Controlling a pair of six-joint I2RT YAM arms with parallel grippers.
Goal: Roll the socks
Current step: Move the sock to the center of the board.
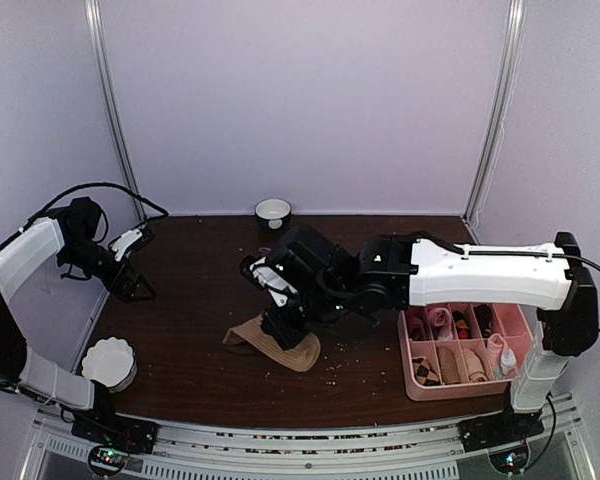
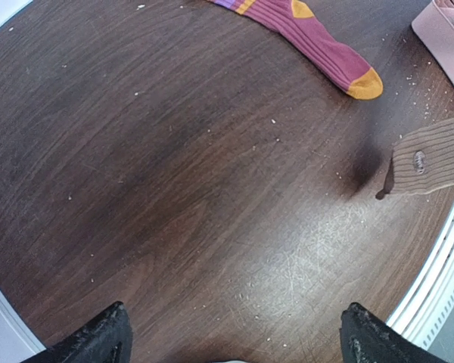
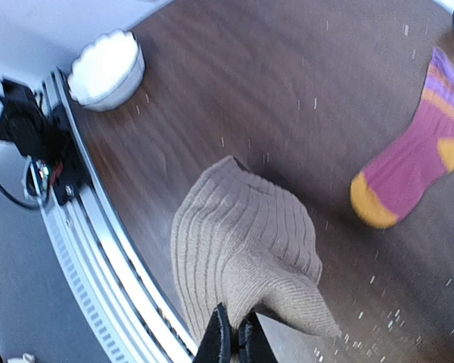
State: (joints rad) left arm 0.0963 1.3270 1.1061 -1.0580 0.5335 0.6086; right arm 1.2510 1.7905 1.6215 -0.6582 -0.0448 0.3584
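Observation:
The tan sock (image 3: 250,249) is bunched and lifted at one end, its other end hanging above the dark wooden table (image 1: 200,330). My right gripper (image 3: 234,340) is shut on its ribbed edge; from above, this gripper (image 1: 280,322) sits over the tan sock (image 1: 285,348) at the table's middle. The dark red sock (image 3: 412,162), with purple-striped cuff and orange heel and toe, lies flat beyond it. My left gripper (image 2: 231,344) hangs open over bare wood at the far left (image 1: 135,285), well away from the red sock (image 2: 310,38) and the tan sock (image 2: 431,159).
A pink divided tray (image 1: 410,352) of small rolled socks stands at the right front. A white fluted dish (image 1: 110,362) sits at the left front corner, and a small dark bowl (image 1: 273,211) at the back. Crumbs are scattered over the table.

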